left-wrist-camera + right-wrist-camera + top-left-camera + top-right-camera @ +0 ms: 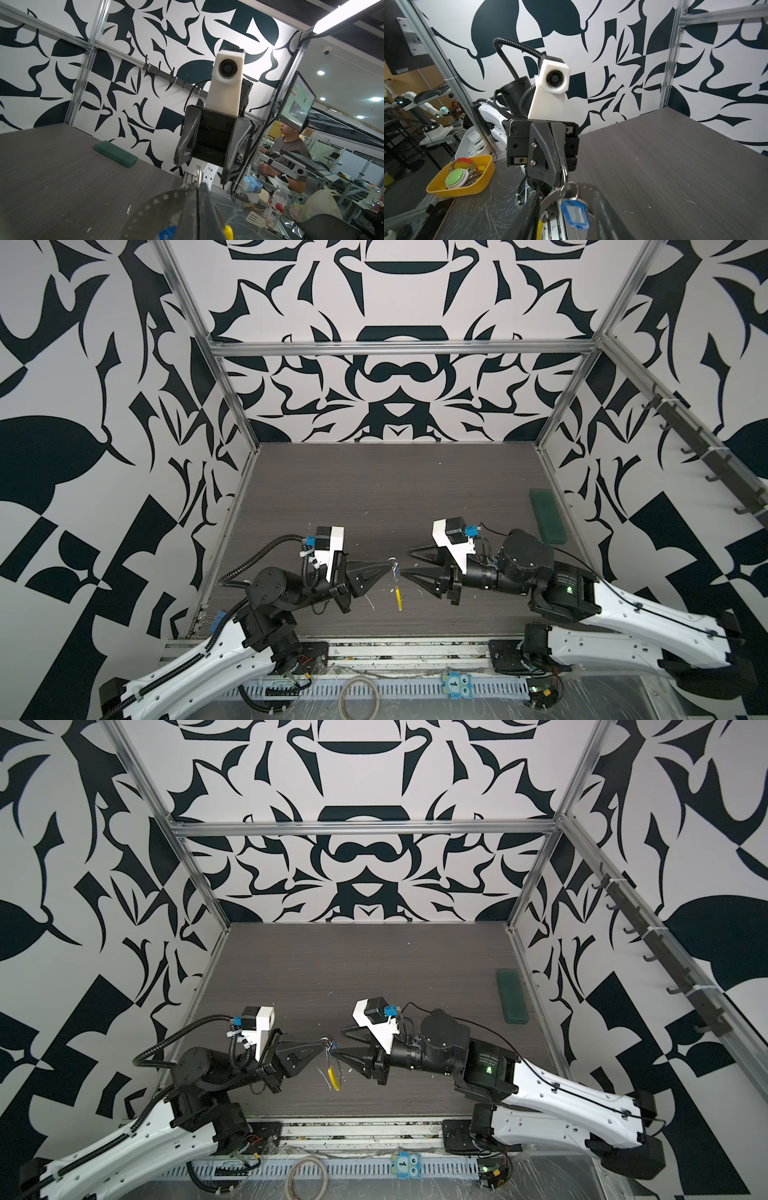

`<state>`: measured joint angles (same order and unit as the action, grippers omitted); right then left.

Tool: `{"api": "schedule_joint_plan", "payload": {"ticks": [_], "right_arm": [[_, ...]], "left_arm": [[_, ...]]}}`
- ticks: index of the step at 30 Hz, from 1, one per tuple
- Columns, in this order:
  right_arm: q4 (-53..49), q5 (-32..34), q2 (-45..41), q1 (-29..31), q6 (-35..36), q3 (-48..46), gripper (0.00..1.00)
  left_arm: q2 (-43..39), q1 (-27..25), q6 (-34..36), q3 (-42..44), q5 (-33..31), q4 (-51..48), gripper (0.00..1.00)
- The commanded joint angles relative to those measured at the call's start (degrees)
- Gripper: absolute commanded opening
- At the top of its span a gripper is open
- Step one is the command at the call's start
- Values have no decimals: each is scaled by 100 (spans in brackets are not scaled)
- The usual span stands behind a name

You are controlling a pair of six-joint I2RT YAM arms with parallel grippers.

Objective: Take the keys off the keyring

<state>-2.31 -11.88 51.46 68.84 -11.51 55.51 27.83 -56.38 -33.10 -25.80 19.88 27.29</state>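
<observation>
My left gripper (390,566) (324,1044) (198,185) is shut on the small metal ring (564,173) of the keyring and holds it above the table. The keyring's grey dotted loop (584,185) (158,205) hangs from there, and its yellow section (399,598) (333,1078) droops below. A blue key (576,215) (330,1049) tag dangles from a tiny ring just under the left fingertips. My right gripper (407,562) (340,1042) (566,193) faces the left one, open, with one finger on each side of the blue key tag and not touching it.
A dark green case (547,516) (512,996) (115,153) lies at the table's far right. A beige hoop (359,697) and a blue owl tag (456,685) sit on the front rail. A yellow basket (460,178) of items stands off the table's left.
</observation>
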Motion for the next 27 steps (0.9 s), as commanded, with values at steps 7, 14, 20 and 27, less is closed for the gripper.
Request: {"api": "schedule_joint_plan", "payload": {"ticks": [7,14,20,27], "right_arm": [[911,-284,101,31,-317,-158,37],[1017,-281,61,27,-377,-207,33],[1052,-288,106,33,-395,-216,25],[1092,-375,110,25,-452,-220,13]], "left_arm": [[-120,0,-21,1,-46,357,0],[-129,-3,-30,25,-59,367,0],[-118,0,-47,45,-61,411,0],[-82,-2,-45,42,-83,429,0]]}}
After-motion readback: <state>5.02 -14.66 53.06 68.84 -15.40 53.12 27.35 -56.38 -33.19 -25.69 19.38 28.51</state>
